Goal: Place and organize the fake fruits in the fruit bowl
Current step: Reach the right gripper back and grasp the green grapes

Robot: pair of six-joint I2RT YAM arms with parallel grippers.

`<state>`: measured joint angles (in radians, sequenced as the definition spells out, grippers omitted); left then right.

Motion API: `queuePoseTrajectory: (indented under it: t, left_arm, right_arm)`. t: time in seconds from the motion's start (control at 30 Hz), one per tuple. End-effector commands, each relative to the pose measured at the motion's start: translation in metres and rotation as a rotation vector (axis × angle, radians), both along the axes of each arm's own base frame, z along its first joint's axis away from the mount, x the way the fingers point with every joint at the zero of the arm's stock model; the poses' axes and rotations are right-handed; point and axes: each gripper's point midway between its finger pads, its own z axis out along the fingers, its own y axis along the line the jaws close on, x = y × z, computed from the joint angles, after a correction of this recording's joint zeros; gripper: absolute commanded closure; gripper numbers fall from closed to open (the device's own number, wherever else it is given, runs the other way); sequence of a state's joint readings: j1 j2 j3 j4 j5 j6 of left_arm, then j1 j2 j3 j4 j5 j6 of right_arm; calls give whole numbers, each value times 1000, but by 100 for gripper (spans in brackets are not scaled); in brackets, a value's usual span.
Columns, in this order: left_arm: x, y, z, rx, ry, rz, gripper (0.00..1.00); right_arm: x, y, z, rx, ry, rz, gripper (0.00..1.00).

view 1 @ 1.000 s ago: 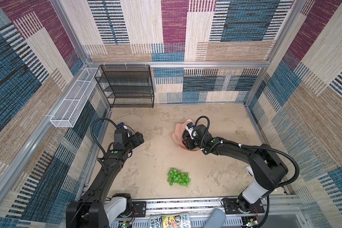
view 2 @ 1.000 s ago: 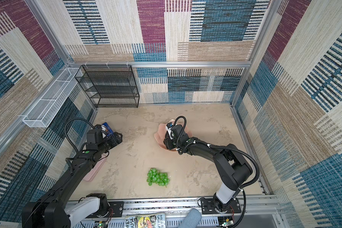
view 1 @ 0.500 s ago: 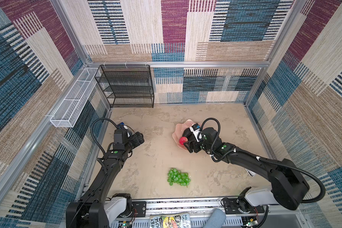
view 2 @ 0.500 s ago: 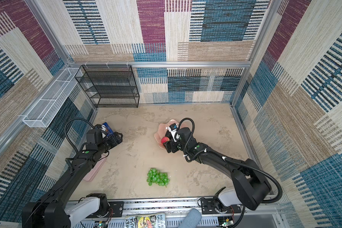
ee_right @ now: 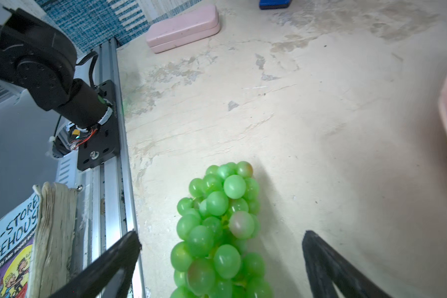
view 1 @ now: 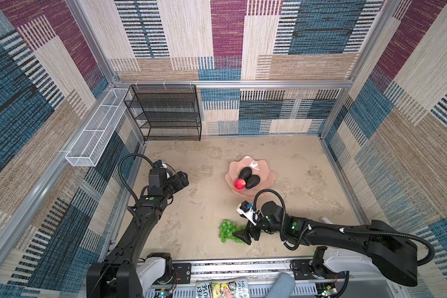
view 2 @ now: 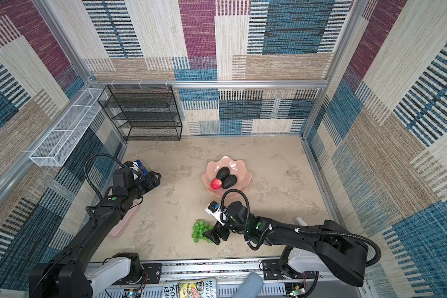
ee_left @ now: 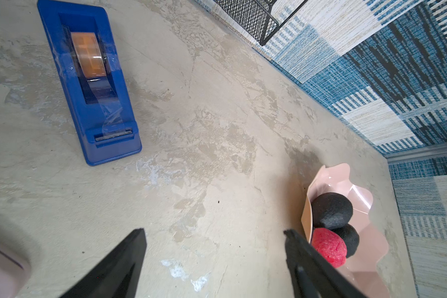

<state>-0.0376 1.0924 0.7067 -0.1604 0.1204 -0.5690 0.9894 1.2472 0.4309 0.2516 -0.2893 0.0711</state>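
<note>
My left arm (view 1: 140, 227) stretched toward the far left, left gripper (ee_left: 214, 232) with jaws parted, my right arm (view 1: 333, 232) lying low along the near side, right gripper (ee_right: 222, 238) spread wide, pointing left

Robot-lab test cell: aluminium frame (view 1: 243, 84), patterned fabric walls (view 1: 307, 31), arm-mounting rail (view 1: 230, 265).

bowl (view 1: 265, 171): pale pink, scalloped, upright on worktop (view 1: 204, 206)
avocados (view 1: 245, 172): two, dark, touching, inside bowl
apple (view 1: 240, 184): red, in bowl, seemingly touching avocados
grapes (view 1: 226, 230): green bunch, on worktop, outside bowl
</note>
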Motion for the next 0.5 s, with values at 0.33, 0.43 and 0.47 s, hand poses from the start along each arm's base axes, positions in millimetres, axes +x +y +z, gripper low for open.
queuePoseTrajectory:
  t: [0.33,0.43,0.47]
  left_arm:
    - [0,-3,10,-4,-51,-19,12]
    - [-1,-3,10,-2,-51,-20,12]
    - [-1,-2,11,-2,-54,-19,12]
  right_arm:
    - [-2,26,-35,-33,61,37,0]
    - [-1,28,-46,-57,81,41,3]
    - [-2,29,-49,-63,88,46,6]
